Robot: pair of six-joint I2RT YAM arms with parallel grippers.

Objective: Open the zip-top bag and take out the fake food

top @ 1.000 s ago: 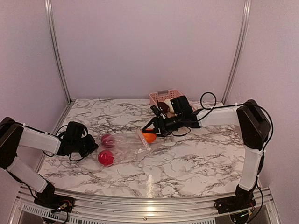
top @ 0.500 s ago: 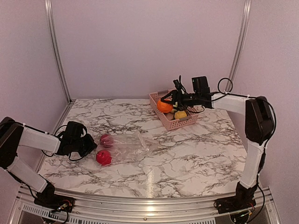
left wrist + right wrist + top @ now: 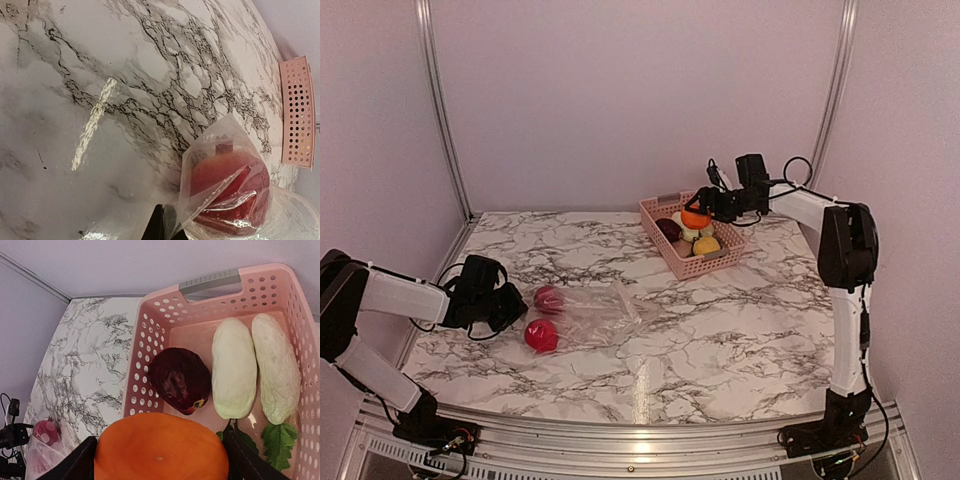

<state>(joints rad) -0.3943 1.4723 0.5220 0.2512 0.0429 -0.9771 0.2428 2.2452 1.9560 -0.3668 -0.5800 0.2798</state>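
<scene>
Orange fake food [image 3: 696, 217] sits clamped between your right gripper's [image 3: 160, 456] jaws straight above the pink basket [image 3: 144, 335], so letting go should drop it in, while the bag [image 3: 590, 315], holding two red pieces [image 3: 542, 336], lies well left of the basket, its end farthest from the basket apparently pinched in your left gripper [image 3: 510, 305].

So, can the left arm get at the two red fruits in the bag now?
Probably not: the left gripper seems to pinch the zip-top bag at its closed end, so plastic covers the red fruits.
</scene>
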